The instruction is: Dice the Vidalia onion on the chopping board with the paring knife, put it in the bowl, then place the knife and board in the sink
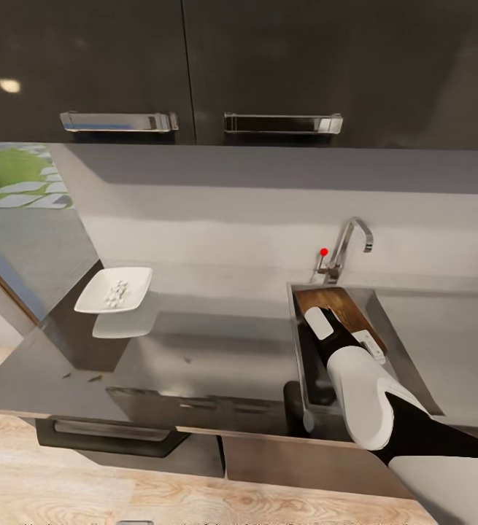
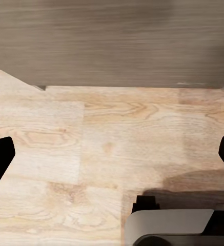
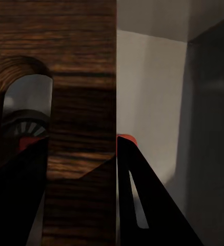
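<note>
A long glossy grey countertop point(image 1: 217, 343) runs under dark wall cabinets point(image 1: 268, 65), with pale wood flooring point(image 2: 112, 143) below. The white bowl point(image 1: 114, 290) of diced onion point(image 1: 117, 292) sits well left of the sink point(image 1: 301, 343). The right gripper point(image 3: 81, 169) is closed on the chopping board point(image 1: 337, 302), tilted inside the basin. The left gripper point(image 2: 112, 159) hangs wide open, holding nothing.

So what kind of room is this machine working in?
Most likely a home kitchen: a glossy grey countertop with a steel sink and curved tap, dark wall cabinets above, and a white bowl of diced onion.
</note>
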